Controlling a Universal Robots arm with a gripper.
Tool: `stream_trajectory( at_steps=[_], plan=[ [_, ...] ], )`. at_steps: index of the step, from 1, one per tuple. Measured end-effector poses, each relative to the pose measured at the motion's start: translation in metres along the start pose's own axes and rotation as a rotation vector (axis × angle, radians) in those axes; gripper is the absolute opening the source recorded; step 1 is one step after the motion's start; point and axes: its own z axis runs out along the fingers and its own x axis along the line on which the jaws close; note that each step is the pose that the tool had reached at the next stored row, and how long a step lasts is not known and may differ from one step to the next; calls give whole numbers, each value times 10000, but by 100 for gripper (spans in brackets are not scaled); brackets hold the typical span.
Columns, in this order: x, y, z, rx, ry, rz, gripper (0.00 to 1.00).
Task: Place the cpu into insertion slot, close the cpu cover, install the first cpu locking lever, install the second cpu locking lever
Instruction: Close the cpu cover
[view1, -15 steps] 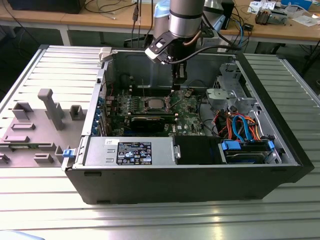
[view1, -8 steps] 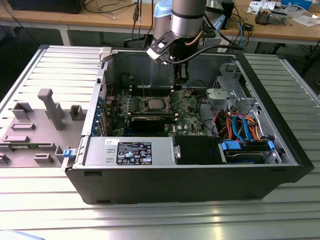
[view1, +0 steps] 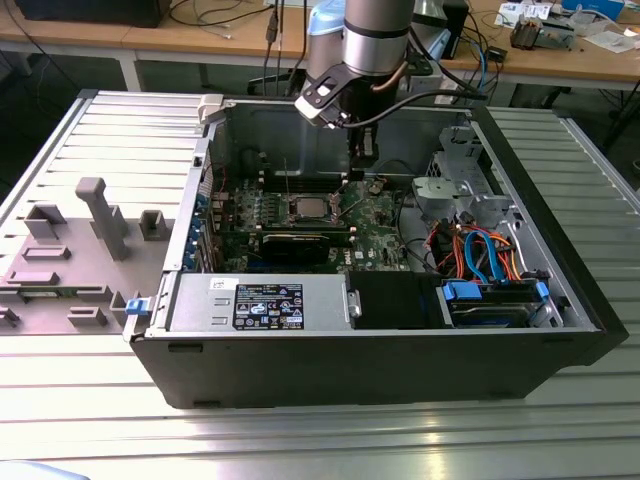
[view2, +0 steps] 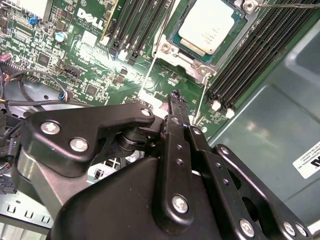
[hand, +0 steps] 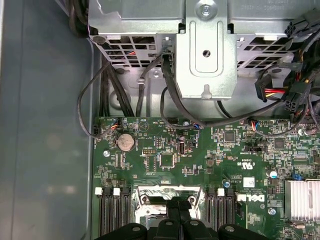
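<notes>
In the exterior view, find the cpu (view1: 306, 208) in the insertion slot (view1: 291, 213) at 8 o'clock from the gripper (view1: 363, 160), pressed together and empty.

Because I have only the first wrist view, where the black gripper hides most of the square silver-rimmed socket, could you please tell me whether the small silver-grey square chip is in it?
Observer: Yes. In the second wrist view the silver-grey square chip lies inside the silver-rimmed socket on the green circuit board.
Operator: Thank you. Is the black gripper open or shut?
Observer: Shut. The second wrist view shows its fingers pressed together, with the tip over the board just beside the socket.
Operator: And where is the arm overall?
Observer: In the exterior view the arm reaches down into the open black computer case, with the gripper toward the exterior view's right of the socket.
</notes>
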Motion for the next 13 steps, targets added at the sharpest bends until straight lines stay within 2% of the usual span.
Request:
stream_trajectory(
  at_steps=[7,13],
  plan=[
    [0,39,4,1,-39,0,11],
    [6,125,17,6,-102,-3,11]
  ],
)
